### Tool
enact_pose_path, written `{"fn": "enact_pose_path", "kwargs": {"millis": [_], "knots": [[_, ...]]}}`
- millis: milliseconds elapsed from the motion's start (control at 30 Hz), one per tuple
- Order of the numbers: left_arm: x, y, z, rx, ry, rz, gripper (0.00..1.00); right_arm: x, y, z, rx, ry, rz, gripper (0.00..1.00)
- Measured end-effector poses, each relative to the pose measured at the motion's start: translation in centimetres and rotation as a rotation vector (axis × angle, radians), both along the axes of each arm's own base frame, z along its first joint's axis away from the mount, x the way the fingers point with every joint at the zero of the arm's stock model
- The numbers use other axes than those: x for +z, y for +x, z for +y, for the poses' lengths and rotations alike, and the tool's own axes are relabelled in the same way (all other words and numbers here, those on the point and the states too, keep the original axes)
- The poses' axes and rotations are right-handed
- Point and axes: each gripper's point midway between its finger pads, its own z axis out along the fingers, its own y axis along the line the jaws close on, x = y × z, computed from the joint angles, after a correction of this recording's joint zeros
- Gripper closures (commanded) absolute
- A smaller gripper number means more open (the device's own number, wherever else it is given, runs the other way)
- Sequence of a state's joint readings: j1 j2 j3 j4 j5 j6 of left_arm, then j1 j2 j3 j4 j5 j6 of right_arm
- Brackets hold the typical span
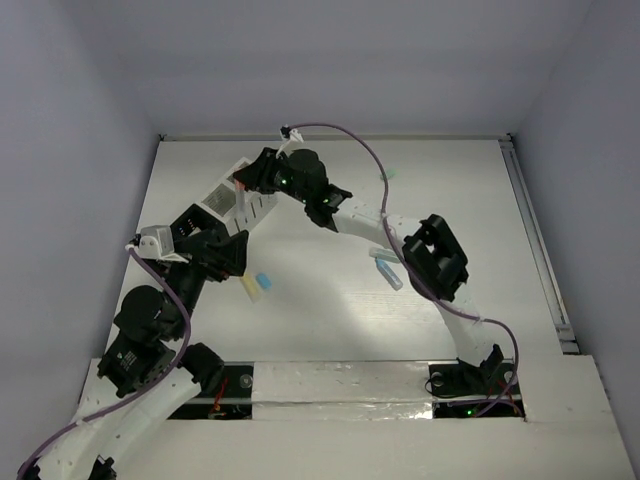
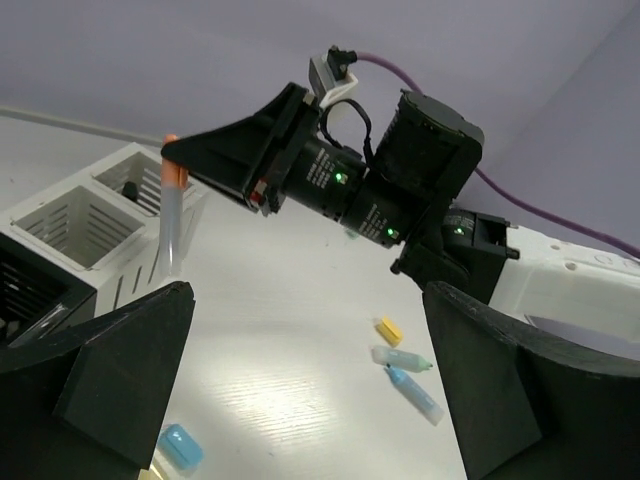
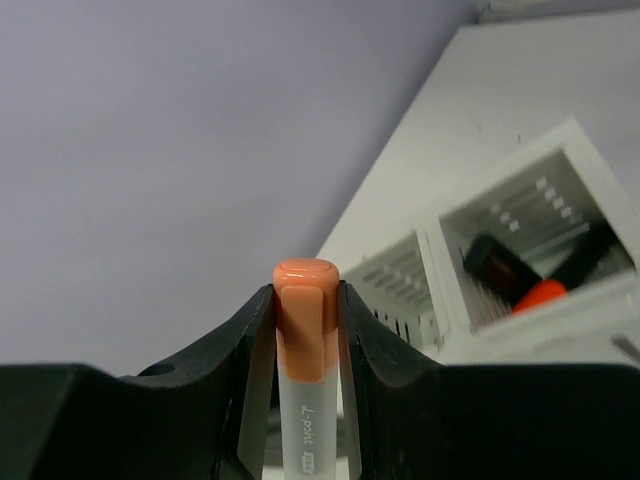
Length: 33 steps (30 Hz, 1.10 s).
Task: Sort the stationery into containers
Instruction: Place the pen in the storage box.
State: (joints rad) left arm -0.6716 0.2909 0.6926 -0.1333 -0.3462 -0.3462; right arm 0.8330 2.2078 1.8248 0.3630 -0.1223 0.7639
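My right gripper (image 1: 243,180) is shut on an orange-capped clear marker (image 3: 305,340). It holds the marker upright above the white two-compartment container (image 1: 228,196), as the left wrist view shows (image 2: 172,215). One compartment (image 3: 530,270) holds a black piece and an orange piece. My left gripper (image 1: 232,258) is open and empty, low over the table, its jaws wide apart in the left wrist view (image 2: 310,400). A blue block (image 1: 264,282) and a yellow stick (image 1: 249,288) lie just right of it. A yellow block (image 2: 389,329), a green-tipped marker (image 2: 400,358) and a blue marker (image 2: 415,390) lie mid-table.
The black container (image 2: 20,290) shows as a dark slatted corner at the left edge of the left wrist view, next to the white container (image 2: 100,215). A small green piece (image 1: 390,172) lies near the back wall. A metal rail (image 1: 535,240) runs along the table's right edge.
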Motion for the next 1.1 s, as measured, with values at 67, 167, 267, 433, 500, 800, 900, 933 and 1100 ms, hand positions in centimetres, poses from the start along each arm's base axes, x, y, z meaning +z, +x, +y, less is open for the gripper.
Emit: {"fn": "enact_pose_path", "kwargs": {"millis": [67,167,267,433,500,800,900,933,1100], "knots": [[-0.2,0.0,0.2,0.011,0.010,0.004,0.01,0.5,1.2,0.9,-0.014,0.019,-0.029,1.00],[-0.3,-0.1,0.7,0.028,0.017,0.002,0.01,0.9,2.6,2.1,-0.028,0.035,-0.065,1.00],[0.1,-0.5,1.3,0.040,0.007,-0.016,0.01,0.5,3.8,3.3,-0.040,0.038,-0.096,1.00],[0.7,-1.0,2.0,0.057,-0.011,-0.040,0.01,-1.5,4.2,4.8,-0.052,0.004,-0.128,1.00],[0.6,-0.9,2.0,0.058,-0.008,-0.039,0.01,-1.9,4.1,5.2,-0.056,-0.003,-0.138,1.00],[0.6,-0.8,2.2,0.068,0.000,-0.039,0.01,-1.3,3.2,6.1,-0.044,-0.037,-0.219,1.00],[0.6,-0.8,2.3,0.072,0.001,-0.039,0.01,-1.2,3.0,6.2,-0.042,-0.047,-0.239,1.00],[0.6,-0.7,2.3,0.073,0.001,-0.040,0.01,-1.2,3.0,6.2,-0.044,-0.050,-0.242,1.00],[0.6,-0.7,2.3,0.071,0.003,-0.041,0.01,-0.6,3.7,6.2,-0.073,-0.057,-0.271,1.00]]}}
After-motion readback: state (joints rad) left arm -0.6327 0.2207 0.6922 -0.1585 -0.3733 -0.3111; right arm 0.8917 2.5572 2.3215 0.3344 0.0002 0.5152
